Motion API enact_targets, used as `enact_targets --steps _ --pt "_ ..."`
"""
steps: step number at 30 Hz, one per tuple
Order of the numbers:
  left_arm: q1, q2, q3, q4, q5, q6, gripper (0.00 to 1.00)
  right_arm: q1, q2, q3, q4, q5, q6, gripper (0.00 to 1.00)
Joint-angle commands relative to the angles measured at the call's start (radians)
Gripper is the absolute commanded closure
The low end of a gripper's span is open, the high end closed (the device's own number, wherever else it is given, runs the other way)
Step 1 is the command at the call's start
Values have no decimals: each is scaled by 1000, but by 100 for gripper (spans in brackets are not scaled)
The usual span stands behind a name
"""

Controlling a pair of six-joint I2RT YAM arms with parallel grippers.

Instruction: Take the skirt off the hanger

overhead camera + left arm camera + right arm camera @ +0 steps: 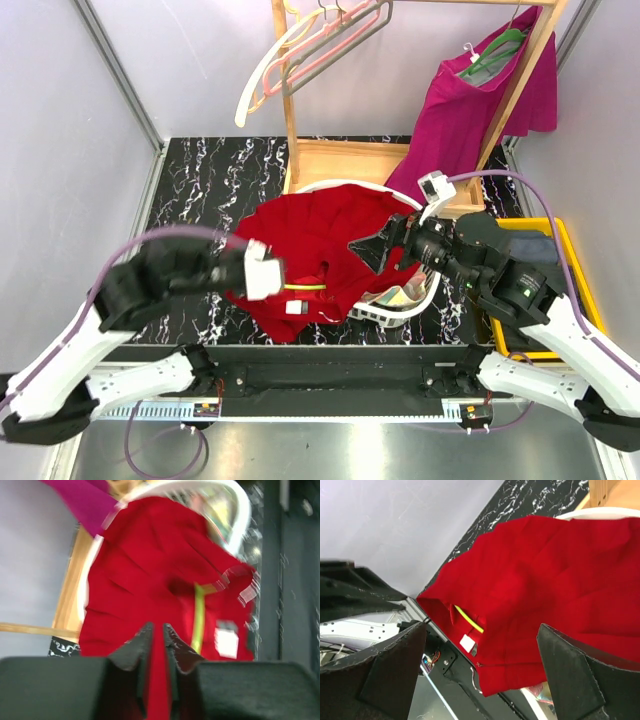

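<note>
Draping garment, red skirt [310,235]: spread over the white basket [345,184], covering its left and middle. The near-left edge hangs out past the rim, while the far and right rim show bare.
Left gripper [157,630]: at the basket's near-left side, fingers drawn close with nothing pinched between them (in the wrist view, cloth shows beyond the narrow slot).
Right gripper [481,630]: over the basket's right half, above the skirt. Jaws are spread wide with nothing between them.
Yellow-green bar [305,287]: a short straight stretch showing at the skirt's near edge, outside the basket's near-left rim. The rest is under cloth.
White tag [295,307]: just beside the bar, on the side away from the basket.
Pale cloth [400,295]: inside the basket at its near-right, where the skirt leaves it uncovered.
Wooden rack [290,110]: directly behind the basket, its base plank close to the far rim.
Magenta garment [470,120]: on a green hanger [495,50] on the rack, behind and right of the basket.
Empty hangers [310,45]: on the rack's rail, behind the basket and to its left.
Yellow tray [575,260]: right of the basket, partly under the right arm.
Black marbled tabletop [200,180]: the widest open stretch lies left of the basket, running to the grey wall. Only a narrow strip shows on the basket's near side.
</note>
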State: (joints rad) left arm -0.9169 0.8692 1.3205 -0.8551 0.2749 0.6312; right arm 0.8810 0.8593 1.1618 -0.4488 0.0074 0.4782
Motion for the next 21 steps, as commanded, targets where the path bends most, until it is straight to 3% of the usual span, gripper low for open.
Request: enact_targets --steps 1,10,21 --pt "-28 -65 -131 -12 29 163 77 3 -45 26 47 28 31 0" --pt "-94 8 -317 109 9 203 73 3 -51 19 53 62 31 0" --pt "-99 203 -288 212 -31 182 75 3 -88 -17 52 85 34 0"
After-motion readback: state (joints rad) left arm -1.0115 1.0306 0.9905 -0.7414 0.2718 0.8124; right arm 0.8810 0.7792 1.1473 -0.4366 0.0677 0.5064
